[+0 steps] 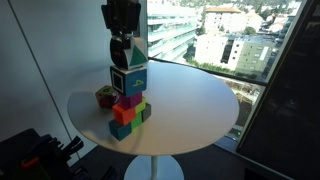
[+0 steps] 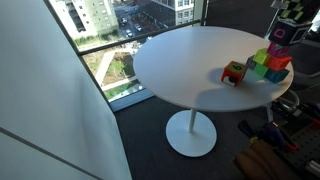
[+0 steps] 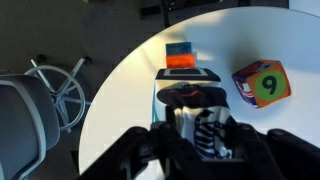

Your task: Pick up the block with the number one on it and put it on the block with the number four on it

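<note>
My gripper [image 1: 123, 36] is opening around the block with the number one, a white cube with a green triangle. It releases it directly over the block with the number four [image 1: 130, 80], a blue cube. That cube tops a stack of smaller magenta, orange and teal blocks. The two cubes touch. In the wrist view the upper cube [image 3: 190, 118] fills the space between the fingers [image 3: 196, 135], and the blue cube's edge [image 3: 186, 73] shows just beyond it. The blue cube also shows in an exterior view [image 2: 283, 33].
A small yellow-and-red block with a nine [image 3: 263, 83] lies on the round white table [image 1: 190, 110] beside the stack; it also shows in both exterior views [image 1: 105, 97] [image 2: 235, 72]. Large windows stand behind the table. A chair base [image 3: 55, 85] is on the floor.
</note>
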Tool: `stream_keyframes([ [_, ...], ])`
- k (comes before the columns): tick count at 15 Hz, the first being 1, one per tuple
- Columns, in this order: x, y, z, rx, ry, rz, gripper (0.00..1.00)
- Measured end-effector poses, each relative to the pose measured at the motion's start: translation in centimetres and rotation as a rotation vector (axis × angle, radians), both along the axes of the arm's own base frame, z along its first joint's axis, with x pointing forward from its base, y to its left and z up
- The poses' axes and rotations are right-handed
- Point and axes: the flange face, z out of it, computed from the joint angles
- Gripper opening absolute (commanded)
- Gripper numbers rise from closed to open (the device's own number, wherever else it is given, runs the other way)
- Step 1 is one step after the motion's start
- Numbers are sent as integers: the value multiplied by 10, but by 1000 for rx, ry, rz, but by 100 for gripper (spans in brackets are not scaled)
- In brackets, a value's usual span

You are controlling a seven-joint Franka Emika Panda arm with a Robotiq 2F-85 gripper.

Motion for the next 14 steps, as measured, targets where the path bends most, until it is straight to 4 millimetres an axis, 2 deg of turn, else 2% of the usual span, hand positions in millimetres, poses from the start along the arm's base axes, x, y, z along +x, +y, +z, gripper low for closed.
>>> stream_keyframes([
  [3, 0, -1, 0, 1, 0, -2, 98],
  [14, -2, -3, 2, 8, -6, -10, 100],
])
